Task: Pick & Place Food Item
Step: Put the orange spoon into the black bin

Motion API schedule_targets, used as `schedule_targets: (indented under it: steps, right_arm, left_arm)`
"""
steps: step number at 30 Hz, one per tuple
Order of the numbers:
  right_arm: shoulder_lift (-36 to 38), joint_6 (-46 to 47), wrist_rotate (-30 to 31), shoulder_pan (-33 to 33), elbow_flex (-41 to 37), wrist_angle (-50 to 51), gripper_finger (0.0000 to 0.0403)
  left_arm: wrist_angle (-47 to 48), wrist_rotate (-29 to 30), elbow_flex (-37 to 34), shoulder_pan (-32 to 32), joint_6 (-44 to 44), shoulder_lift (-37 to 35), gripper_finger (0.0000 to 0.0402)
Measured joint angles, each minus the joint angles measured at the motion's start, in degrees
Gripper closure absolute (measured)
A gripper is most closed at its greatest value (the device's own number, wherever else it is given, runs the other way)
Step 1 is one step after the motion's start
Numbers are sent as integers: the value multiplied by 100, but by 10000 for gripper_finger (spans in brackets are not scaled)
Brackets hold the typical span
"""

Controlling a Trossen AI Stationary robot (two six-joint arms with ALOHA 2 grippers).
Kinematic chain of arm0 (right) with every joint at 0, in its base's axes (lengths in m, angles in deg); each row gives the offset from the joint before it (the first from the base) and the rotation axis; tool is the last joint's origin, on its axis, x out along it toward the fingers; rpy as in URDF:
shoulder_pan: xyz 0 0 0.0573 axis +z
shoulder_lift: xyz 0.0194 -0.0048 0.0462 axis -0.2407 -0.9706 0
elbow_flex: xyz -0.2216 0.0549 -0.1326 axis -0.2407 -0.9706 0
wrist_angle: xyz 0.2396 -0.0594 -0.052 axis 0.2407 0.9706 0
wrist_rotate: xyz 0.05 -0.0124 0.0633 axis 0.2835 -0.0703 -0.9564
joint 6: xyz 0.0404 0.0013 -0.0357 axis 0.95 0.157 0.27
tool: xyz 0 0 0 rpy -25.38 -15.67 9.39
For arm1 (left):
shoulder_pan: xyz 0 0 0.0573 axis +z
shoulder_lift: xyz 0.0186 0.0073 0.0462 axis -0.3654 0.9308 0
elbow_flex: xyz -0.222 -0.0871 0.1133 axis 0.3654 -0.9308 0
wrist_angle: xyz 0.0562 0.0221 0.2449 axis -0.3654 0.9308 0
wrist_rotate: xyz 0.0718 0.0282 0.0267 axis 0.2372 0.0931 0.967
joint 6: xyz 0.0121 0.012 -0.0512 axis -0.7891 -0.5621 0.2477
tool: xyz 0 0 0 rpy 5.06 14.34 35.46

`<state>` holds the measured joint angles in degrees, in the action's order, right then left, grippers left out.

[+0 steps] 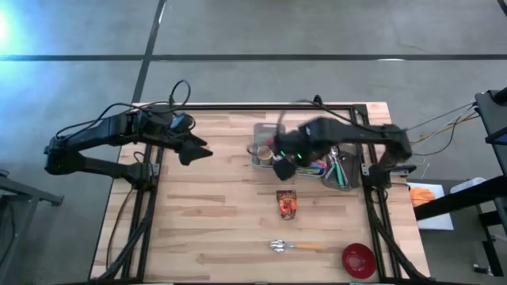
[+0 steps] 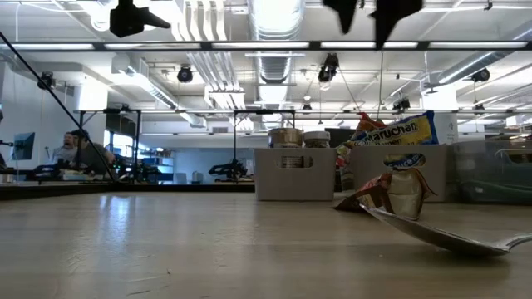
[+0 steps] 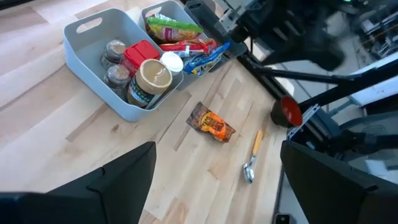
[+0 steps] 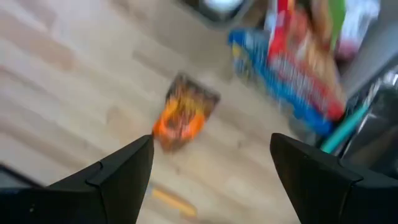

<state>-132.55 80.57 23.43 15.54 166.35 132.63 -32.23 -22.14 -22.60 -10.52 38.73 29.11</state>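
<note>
Your right gripper (image 1: 283, 164) hangs wide open and empty over the grey bin's (image 3: 93, 78) near edge. The snack packet (image 1: 286, 203) lies flat on the table just nearer, so it's lined up for grabbing. Left gripper (image 1: 196, 153) idles open, far-left.

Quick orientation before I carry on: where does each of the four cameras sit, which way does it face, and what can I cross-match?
High: overhead, looking down; both arms, left gripper, right gripper.
Low: table height, looking level; spoon nearest, arms overhead.
Left wrist: over bare table, facing grey bins; own fingers.
Right wrist: above snack packet; own fingers.
Shared: packet, seen in every view.
</note>
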Motion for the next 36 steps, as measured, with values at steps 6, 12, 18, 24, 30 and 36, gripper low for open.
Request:
schedule_targets:
  steps: [6, 12, 18, 24, 30, 36]
  right_arm:
    - [715, 51, -18, 1127, -1033, -463, 83]
    - [915, -846, -172, 2246, -2034, -1673, 83]
    - [768, -839, -737, 2926, -2741, -2643, 83]
    - [504, -828, -726, 3205, -3193, -3417, 83]
    - [82, -927, -692, 3226, -3342, -4221, 83]
    - [-537, -998, -691, 3236, -3220, -4729, 83]
  left_arm:
    - [1, -372, 0, -7, -646, 223, 52]
    - [-5, -549, 0, -7, -733, 577, 52]
    - [-10, -975, 0, -7, -742, 648, 52]
    - [-6, -1021, 4, -7, -726, 632, 52]
    - [-1, -1167, 7, -7, -852, 632, 52]
    - [111, -1246, 13, -4, -894, 632, 52]
